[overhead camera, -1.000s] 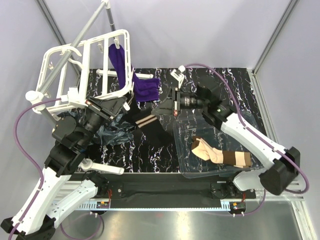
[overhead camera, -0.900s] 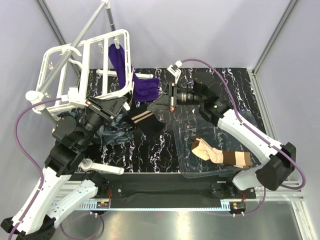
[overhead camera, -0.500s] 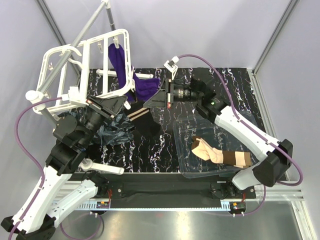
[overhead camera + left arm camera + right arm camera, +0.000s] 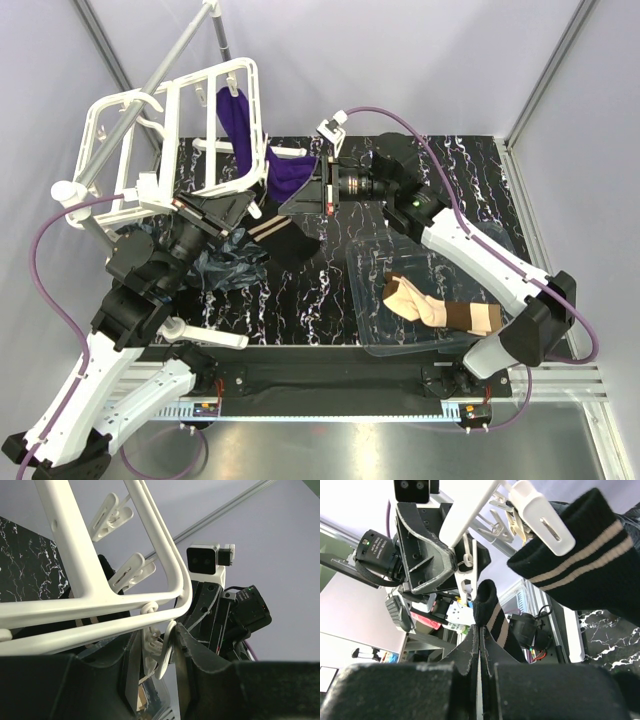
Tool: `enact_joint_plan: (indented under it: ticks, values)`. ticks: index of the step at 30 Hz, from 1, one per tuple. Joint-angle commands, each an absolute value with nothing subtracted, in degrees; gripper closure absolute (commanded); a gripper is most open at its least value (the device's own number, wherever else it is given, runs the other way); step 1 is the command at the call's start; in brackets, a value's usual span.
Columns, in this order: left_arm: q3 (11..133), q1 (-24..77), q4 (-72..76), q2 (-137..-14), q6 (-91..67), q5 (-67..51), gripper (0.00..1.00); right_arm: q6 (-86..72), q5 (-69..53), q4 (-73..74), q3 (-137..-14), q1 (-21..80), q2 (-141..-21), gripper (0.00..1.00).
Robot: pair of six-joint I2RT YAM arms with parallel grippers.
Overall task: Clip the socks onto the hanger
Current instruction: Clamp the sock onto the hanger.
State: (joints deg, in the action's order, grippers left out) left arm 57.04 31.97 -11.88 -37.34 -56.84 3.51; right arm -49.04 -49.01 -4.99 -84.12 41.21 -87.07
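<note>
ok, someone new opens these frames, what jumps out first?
The big white hanger, tilted at far left in the top view, with a purple sock hanging from it. At its near corner the arms meet: the left gripper pinches a clip in its jaws, and the right gripper, jaws shut on a black sock, holds it close by. Beige socks lie in the clear tray, near right.

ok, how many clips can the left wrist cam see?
3. One clip hangs at top left, a second clip just below it by the hanger's corner, a third clip sits between the left fingers. Others may be hidden behind the hanger.
</note>
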Motion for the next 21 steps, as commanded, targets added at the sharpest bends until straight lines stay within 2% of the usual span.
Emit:
enact_joint_plan:
  ticks: [1,10,21]
  values:
    - [57.4,32.2,-8.7,-37.8,-57.9,0.4,1.00,-49.6,-50.3,-7.7,-86.5,42.3,-86.8,1.00]
    - [58.4,32.2,-9.4,-37.1,-57.1,0.9,1.00,-48.7,-49.9,-7.7,-82.5,43.1,-84.9,1.00]
    - [57.7,32.2,-9.2,-37.2,-57.6,0.7,1.00,-49.0,-50.2,-8.1,-84.7,43.5,-86.0,1.00]
